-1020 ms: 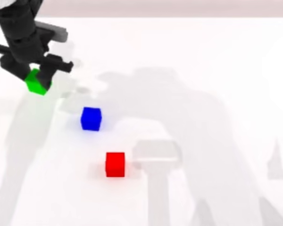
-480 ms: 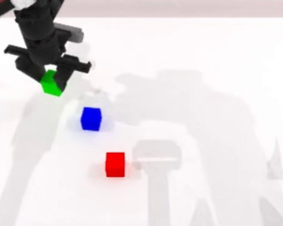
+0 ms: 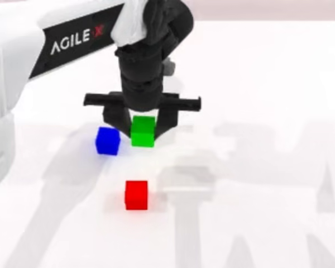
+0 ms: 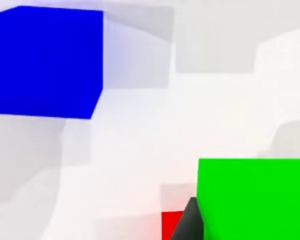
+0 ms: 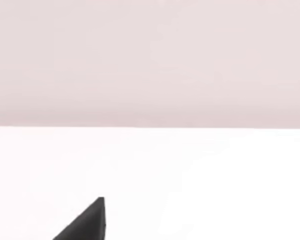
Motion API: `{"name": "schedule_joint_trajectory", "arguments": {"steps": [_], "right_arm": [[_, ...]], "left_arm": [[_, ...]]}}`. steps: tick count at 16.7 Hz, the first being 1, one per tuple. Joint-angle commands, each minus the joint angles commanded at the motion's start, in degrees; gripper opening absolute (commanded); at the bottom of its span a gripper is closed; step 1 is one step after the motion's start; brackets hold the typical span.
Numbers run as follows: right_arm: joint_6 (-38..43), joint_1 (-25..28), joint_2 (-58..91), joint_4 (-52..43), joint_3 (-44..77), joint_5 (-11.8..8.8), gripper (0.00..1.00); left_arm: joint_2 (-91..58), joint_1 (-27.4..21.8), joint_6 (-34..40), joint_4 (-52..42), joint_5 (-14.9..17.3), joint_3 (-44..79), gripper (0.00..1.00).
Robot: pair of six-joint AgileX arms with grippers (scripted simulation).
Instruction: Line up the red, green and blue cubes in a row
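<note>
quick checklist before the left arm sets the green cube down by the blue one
1. Left claw shut on the green cube: ok, fingers flank it in the top view.
2. Gap between green cube and blue cube: ok, apart, green to blue's right.
3. Green cube's height above the table: cannot tell.
4. Red cube out of the claw's way: ok, it sits nearer the camera, well apart.
5. Three cubes in a row: not ok, red is off the blue-green line.
6. Right arm out of the way: ok, absent from the top view.
</note>
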State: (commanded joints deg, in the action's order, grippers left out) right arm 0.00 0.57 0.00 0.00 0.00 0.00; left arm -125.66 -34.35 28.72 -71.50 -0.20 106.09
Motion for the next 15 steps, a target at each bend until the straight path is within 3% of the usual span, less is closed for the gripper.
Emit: {"name": "schedule_joint_trajectory", "arguments": {"steps": [3,6,15], "right_arm": [[0.00,0.00,0.00,0.00,0.00,0.00,1.00],[0.00,0.00,0.00,0.00,0.00,0.00,1.00],[0.00,0.00,0.00,0.00,0.00,0.00,1.00]], "left_arm": [[2.13,-7.55,11.32,0.26,-0.19,-2.11,0.00],[4.09,-12.13,17.22,0.85,-0.41,-3.68,0.00],[3.37,-12.54,17.85,5.28,-0.45,-7.25,0.00]]}}
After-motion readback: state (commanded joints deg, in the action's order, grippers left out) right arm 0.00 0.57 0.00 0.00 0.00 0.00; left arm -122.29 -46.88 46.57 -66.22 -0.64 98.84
